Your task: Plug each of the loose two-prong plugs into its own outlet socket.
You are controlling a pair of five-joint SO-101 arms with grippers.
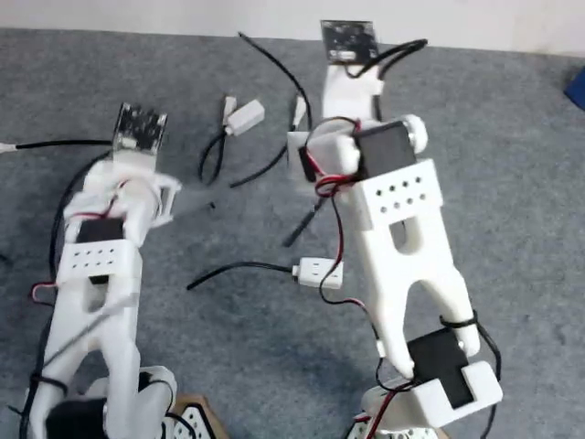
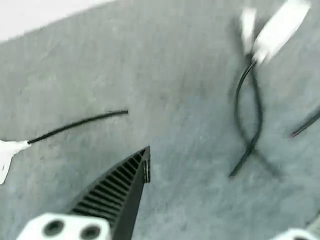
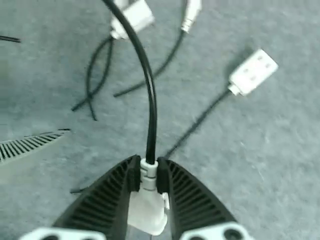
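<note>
Right now my right gripper is clamped on a white two-prong plug. Its black cord arches up from between the tips. An outlet socket lies ahead on the grey carpet, apart from the gripper. My left gripper is spread apart, with another white socket well ahead of it.

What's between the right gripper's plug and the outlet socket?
Right wrist view: between right gripper, holding a plug, and outlet socket, only that socket's black cord on bare carpet.
</note>
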